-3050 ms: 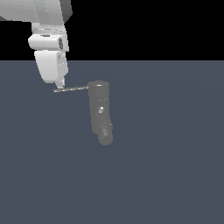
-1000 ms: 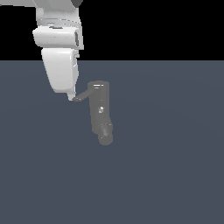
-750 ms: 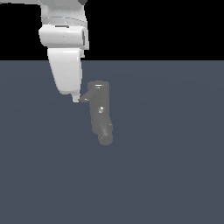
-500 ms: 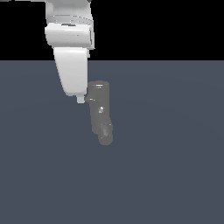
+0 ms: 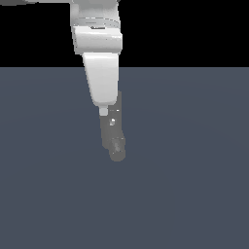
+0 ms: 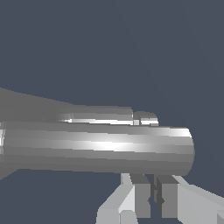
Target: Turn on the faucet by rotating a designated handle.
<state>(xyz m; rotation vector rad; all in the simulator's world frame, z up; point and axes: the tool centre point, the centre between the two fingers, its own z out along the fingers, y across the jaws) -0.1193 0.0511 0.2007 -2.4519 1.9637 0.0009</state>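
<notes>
The dull grey upright cylindrical faucet (image 5: 113, 131) looked rigid and slick; its handle was hidden, and the hand's (image 6: 154, 197) jaws stood nearly closed.

The faucet (image 5: 115, 132) is standing just behind the end effector (image 5: 103, 111) and is blocking the way on that side. In the wrist view its cylinder (image 6: 100, 148) is lying straight across, close before the fingers (image 6: 141, 196). Around them, the worktop (image 5: 194, 170) is lying open.
</notes>
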